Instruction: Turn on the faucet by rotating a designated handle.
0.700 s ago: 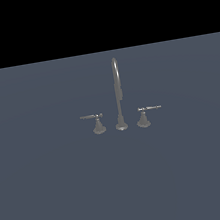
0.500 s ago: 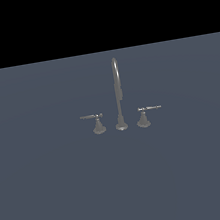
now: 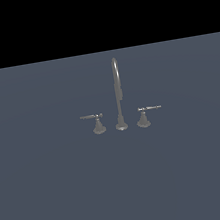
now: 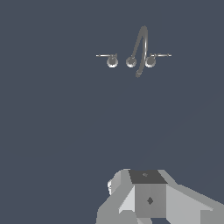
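Observation:
The faucet (image 3: 119,93) is a small grey three-piece tap standing on a flat slate-blue surface in the middle of the exterior view. Its tall thin gooseneck spout rises between two low handles. The designated handle (image 3: 92,117) is the plain grey lever on the exterior view's left, lying level on its cone base and pointing away from the spout. The wrist view looks down on the faucet (image 4: 131,61) from far off. Only a blocky grey part of my gripper (image 4: 148,197) shows there, well apart from the tap. Its fingers are hidden.
The other handle (image 3: 149,108), with a light-speckled lever, sits on the exterior view's right of the spout and points outward. The slate-blue surface (image 3: 55,192) spreads all around the tap. The arm does not appear in the exterior view.

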Tool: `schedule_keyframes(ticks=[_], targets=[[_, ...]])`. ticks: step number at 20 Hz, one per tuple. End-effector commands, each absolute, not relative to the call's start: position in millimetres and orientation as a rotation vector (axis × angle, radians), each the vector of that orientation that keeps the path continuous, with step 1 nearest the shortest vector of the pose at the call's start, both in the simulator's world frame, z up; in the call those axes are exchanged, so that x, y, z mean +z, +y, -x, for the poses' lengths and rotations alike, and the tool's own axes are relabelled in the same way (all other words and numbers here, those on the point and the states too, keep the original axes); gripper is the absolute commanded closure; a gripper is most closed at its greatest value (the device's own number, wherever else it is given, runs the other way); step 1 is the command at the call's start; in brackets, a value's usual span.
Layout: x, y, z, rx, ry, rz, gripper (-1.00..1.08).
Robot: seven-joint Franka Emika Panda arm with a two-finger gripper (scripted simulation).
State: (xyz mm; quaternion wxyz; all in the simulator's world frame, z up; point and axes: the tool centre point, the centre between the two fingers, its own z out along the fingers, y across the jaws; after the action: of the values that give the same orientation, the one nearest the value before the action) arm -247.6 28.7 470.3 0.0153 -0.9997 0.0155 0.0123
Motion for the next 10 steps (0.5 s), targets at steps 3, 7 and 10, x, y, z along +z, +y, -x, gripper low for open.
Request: schedule_keyframes(ticks=[3,7,10], targets=[[453.0,41.1,240.0,0.038,0.153,3.108,1.08],[432.4,55.2,229.6,0.037,0.277,3.1,1.08],[415.4,66.2,220.1,0.035,0.38,3.09,1.08]])
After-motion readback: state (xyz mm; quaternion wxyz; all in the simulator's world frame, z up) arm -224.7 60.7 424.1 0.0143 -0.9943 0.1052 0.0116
